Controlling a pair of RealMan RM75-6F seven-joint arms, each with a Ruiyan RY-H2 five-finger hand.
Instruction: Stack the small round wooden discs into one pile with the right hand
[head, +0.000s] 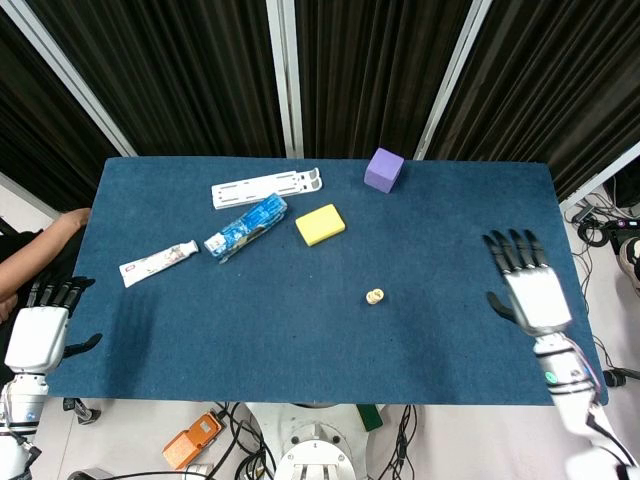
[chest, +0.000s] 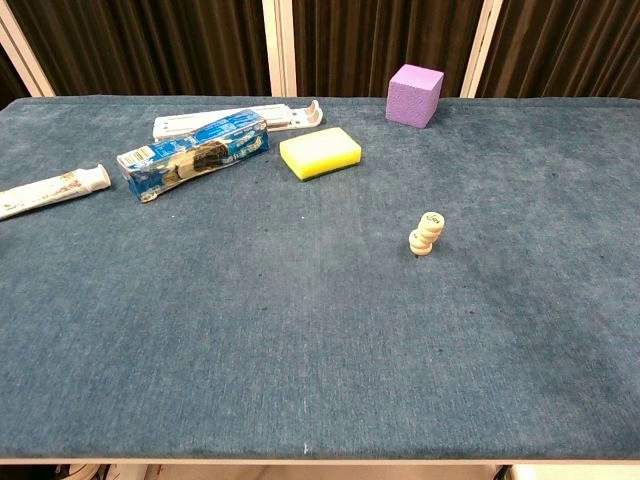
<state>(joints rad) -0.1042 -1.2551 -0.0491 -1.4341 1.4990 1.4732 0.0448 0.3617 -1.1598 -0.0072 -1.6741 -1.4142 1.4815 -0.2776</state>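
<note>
The wooden discs (chest: 427, 233) are standing as one small pile on the blue table (head: 300, 330), right of centre and nearer than the yellow sponge (head: 320, 224); in the chest view the pile is leaning, its upper discs stepping off toward the right, so it is looking stacked but not squarely so.

The right hand (head: 528, 286) is hanging over the table's right edge, well apart from the pile, fingers spread wide and holding nothing; the left hand (head: 42, 330) is sitting off the near-left corner, fingers apart and likewise empty; neither hand is showing in the chest view.

The stacking itself is appearing done, since no loose disc is lying anywhere on the cloth that I can find. The risk now is sitting in that lean; a bump to the table, or a hand sweeping back low across the middle, would likely be tipping the upper discs off, and on the soft cloth the base disc may not be sitting flat. Any return to straighten the pile is calling for a slow approach from above, since a sideways touch would be pushing it the way it is already leaning.
</note>
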